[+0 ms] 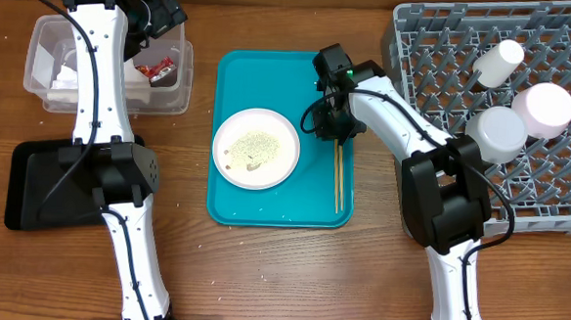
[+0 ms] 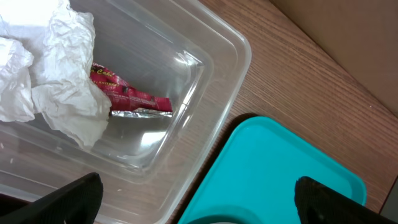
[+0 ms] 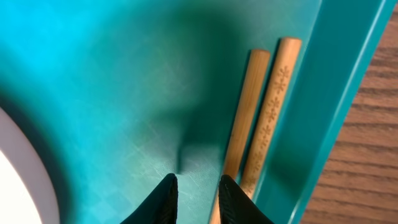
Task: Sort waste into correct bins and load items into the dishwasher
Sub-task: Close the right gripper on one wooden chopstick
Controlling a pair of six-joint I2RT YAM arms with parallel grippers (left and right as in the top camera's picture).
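Left gripper [image 2: 198,186]: hangs over the right end of a clear rectangular plastic tub [image 2: 217,81] at the far left of the wooden table [image 1: 260,276], fingers [image 2: 74,199] spread wide, gripping nothing. Inside the tub, below the fingers and apart from them: a crumpled white paper napkin [image 2: 56,81] to the left, and a small red sauce packet [image 2: 130,96] flat on the tub floor, touching the napkin's edge.

Right gripper [image 3: 198,186]: points down at the right side of a teal rectangular plastic serving tray [image 1: 283,204], fingers [image 3: 165,199] drawn narrow with only a slim gap. Just right of the tips: a pair of thin wooden chopsticks [image 3: 261,124], side by side and touching, along the tray's right wall. Sits close to their far ends and hides part of the left stick behind its right finger. Shows a sliver of wood in the gap at the bottom edge of the right wrist view. Neither stick is pinched.

Left of the chopsticks, mid-tray and apart from the right gripper: a white round plate [image 1: 257,149] strewn with loose white rice grains [image 1: 252,144].

Far right, well apart from both grippers: a large square grey plastic dish rack [image 1: 409,49] with upright pegs, holding a white cup [image 1: 496,61] lying tilted and two small whitish bowls [image 1: 499,134] close together, just near of the cup.

Near left, just near of the tub: a shallow black rectangular tray [image 1: 40,181], partly under the left arm.
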